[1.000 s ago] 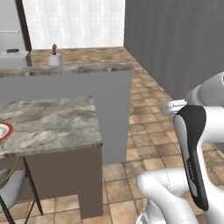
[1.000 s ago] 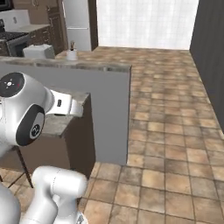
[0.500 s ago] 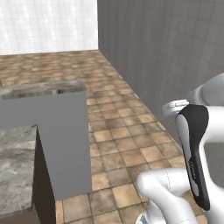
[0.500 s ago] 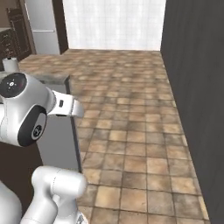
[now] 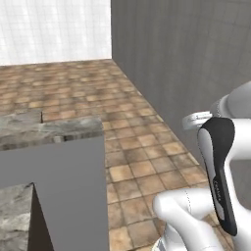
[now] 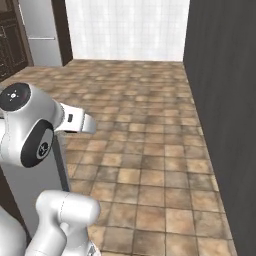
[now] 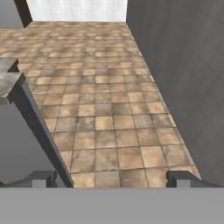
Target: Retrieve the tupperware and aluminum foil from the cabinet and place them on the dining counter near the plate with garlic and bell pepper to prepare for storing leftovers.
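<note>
Pincer: in the hand view we see the pincer (image 7: 111, 178) with its two dark tips set wide apart and nothing between them; it is open and empty, looking down along the tiled floor (image 7: 109, 109).
Arm: we see the white arm (image 5: 220, 186) folded close over the base, its forearm (image 6: 30, 130) level and pointing ahead.
Bench: the corner of a grey, stone-topped bench (image 5: 54, 132) stands just to our left; its edge (image 7: 30, 113) also runs down the left of the hand view.
Wall: a dark grey wall (image 6: 220, 100) closes the right side, with open floor between it and the bench.
Task things: from these pictures we cannot tell where the tupperware, the foil, the cabinet or the plate are.
Stage, as we judge it: travel towards the cabinet, with neither item fetched.
Risk 1: the bench corner is near the arm's left side; a tight turn of the base could clip it.
Risk 2: the wall lies near on the right; a swing of the forearm that way could strike it.
Risk 3: with no target in view, we could halt misaligned with the cabinet and reach short.
</note>
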